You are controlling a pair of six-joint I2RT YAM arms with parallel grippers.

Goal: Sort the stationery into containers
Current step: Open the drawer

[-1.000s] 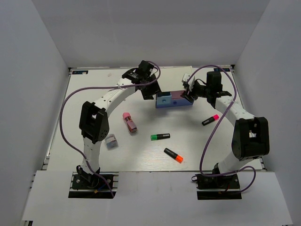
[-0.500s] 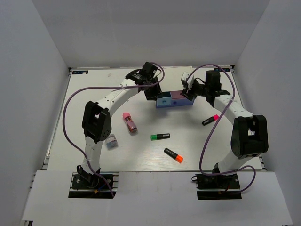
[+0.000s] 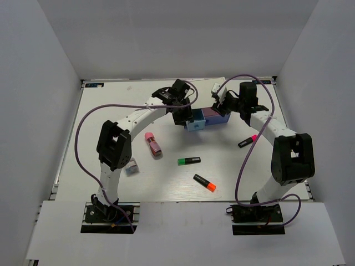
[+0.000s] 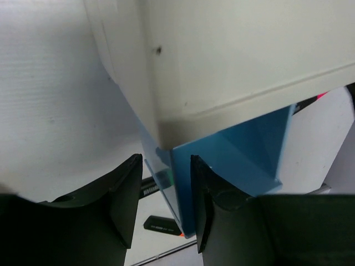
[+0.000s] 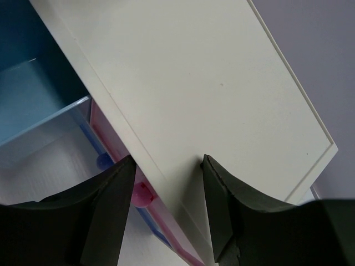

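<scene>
White box point(image 5: 211, 83) edge tight within right pincer point(image 5: 167, 164), light-blue drawer point(image 4: 233, 149) corner loose within left pincer point(image 4: 165, 162).

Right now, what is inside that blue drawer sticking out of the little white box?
The part of the blue drawer that shows holds nothing; the white box covers the rest.

No text can be read anywhere; white print on a black highlighter point(image 4: 148, 190), lower centre of left wrist view, is too blurred.
</scene>
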